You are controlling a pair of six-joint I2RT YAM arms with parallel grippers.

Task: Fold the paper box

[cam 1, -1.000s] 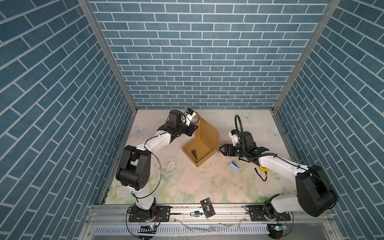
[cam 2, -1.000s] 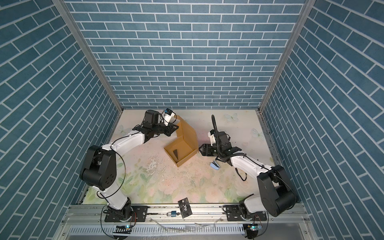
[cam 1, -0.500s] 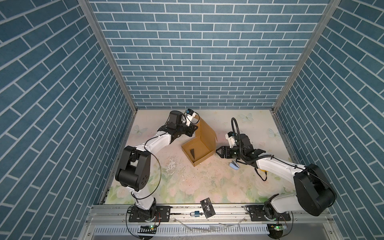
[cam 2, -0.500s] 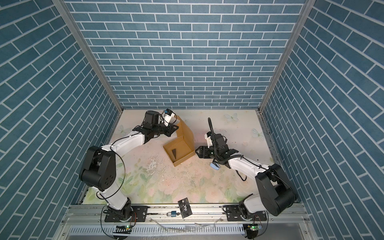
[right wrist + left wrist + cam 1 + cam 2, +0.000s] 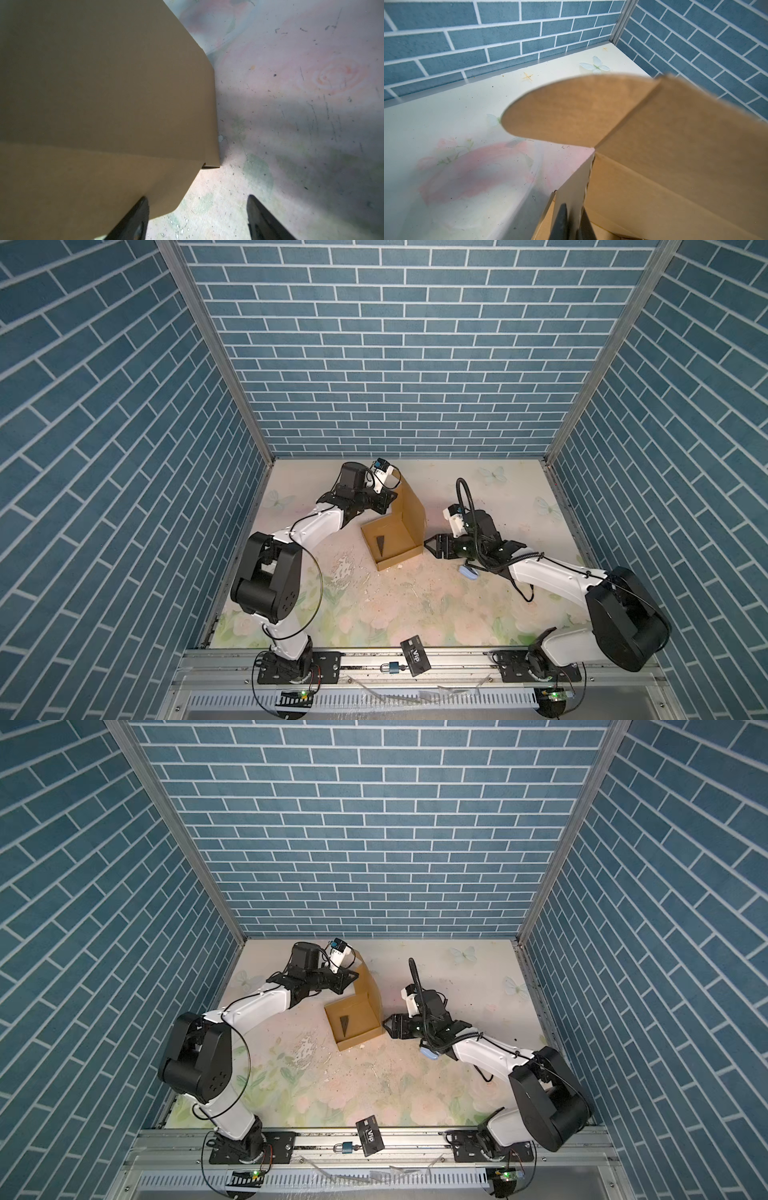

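Paper box (image 5: 397,526) sits toward the back middle of the table (image 5: 374,614), with its shallow base flat and its tall lid panel standing upright. On the left nothing has changed. The left gripper (image 5: 387,506) stays pinched almost closed on a thin cardboard edge at the box's back left, seen between its fingers (image 5: 563,220) in the left wrist view, and it steadies the panel. The change is on the right. Over the last second the right gripper (image 5: 430,546) has slid in low across the table and now stands just beside the box's near right corner, jaws wide and holding nothing. A rounded flap (image 5: 162,187) lies close to one finger. It is probably lining up to catch that flap, so the folding looks only partway done.
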